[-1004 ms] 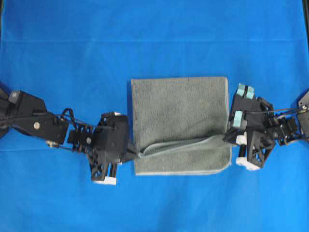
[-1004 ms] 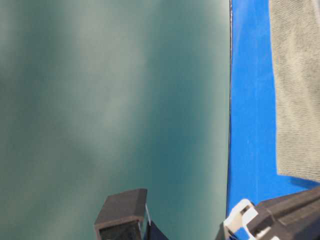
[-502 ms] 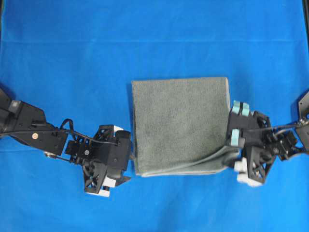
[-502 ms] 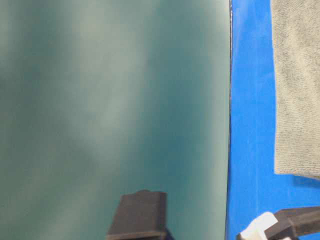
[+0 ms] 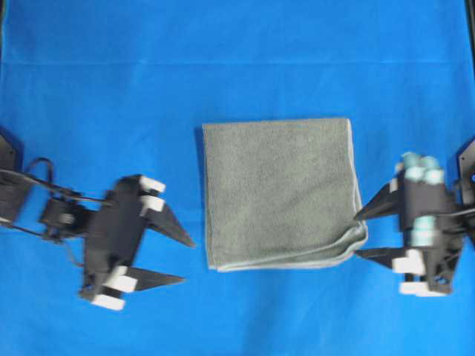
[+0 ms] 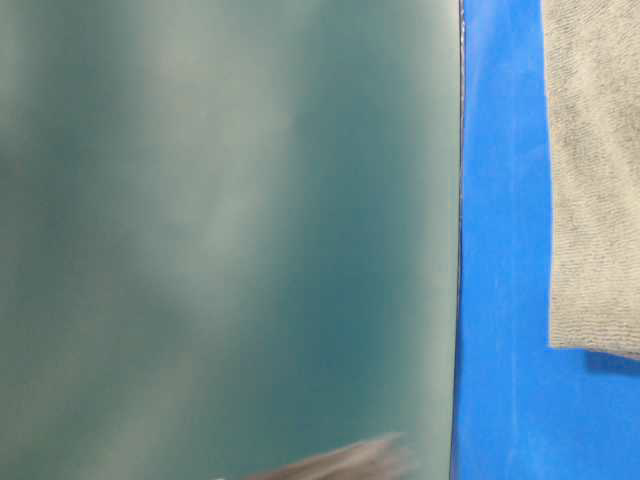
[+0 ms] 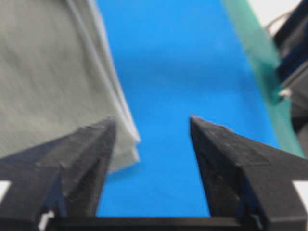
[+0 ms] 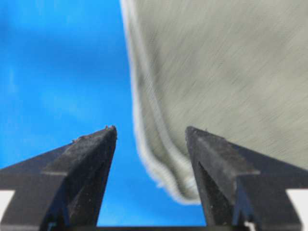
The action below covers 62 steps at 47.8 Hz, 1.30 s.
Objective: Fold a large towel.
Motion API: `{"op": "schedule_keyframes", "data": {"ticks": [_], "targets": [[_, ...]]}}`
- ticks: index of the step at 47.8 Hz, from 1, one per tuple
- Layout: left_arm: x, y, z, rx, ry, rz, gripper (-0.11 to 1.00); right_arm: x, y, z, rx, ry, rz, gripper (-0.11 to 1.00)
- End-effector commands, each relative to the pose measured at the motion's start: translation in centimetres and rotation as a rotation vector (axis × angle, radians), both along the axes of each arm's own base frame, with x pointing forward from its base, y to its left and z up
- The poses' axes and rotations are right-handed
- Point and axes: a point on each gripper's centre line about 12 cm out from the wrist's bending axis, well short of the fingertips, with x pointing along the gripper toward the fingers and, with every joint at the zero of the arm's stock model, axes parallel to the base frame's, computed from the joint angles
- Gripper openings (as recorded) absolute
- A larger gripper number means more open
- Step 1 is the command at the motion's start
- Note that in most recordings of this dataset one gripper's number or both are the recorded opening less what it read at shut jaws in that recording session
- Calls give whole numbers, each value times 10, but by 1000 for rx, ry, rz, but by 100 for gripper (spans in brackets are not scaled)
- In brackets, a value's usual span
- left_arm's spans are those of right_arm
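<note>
The large towel (image 5: 278, 193) lies folded square on the blue tabletop (image 5: 223, 67), between the two tools. The left tool (image 5: 182, 259) and the right tool (image 5: 358, 235) both gape wide, holding nothing. Judging by this, retreat straight back, tips clear of the hem, so no layer drags.
</note>
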Motion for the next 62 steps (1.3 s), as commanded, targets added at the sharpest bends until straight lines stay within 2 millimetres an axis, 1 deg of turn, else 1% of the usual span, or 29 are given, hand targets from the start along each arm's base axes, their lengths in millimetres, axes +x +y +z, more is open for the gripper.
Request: {"op": "schedule_keyframes", "data": {"ticks": [1, 4, 10, 15, 18, 22, 24, 28, 35, 41, 48, 55, 62], "targets": [[-14, 7, 32, 1, -101, -11, 58, -9, -11, 33, -36, -110, 2, 62], [-28, 16, 45, 19, -153, -8, 58, -18, -21, 47, -62, -172, -3, 62], [-51, 38, 58, 31, -229, 31, 58, -42, -40, 78, -83, -320, -14, 62], [-76, 57, 70, 25, -295, 77, 58, -62, -57, 93, -106, -399, -42, 62], [-93, 66, 76, 25, -332, 99, 58, -75, -68, 96, -130, -431, -66, 62], [-114, 77, 79, 34, -370, 130, 58, -89, -80, 93, -157, -446, -102, 62], [-127, 83, 76, 37, -382, 147, 58, -95, -86, 89, -174, -448, -117, 62], [-145, 91, 71, 37, -398, 177, 58, -107, -95, 78, -179, -467, -147, 62], [-170, 103, 50, 41, -403, 239, 58, -123, -109, 58, -164, -523, -211, 60], [-186, 111, 33, 41, -408, 291, 58, -129, -116, 38, -148, -535, -268, 59], [-195, 117, 19, 39, -384, 340, 58, -129, -119, 19, -135, -511, -314, 59], [-197, 121, 13, 23, -339, 377, 58, -128, -120, 17, -137, -514, -326, 59], [-197, 121, 13, 16, -333, 381, 58, -127, -120, 17, -139, -516, -327, 59]]}}
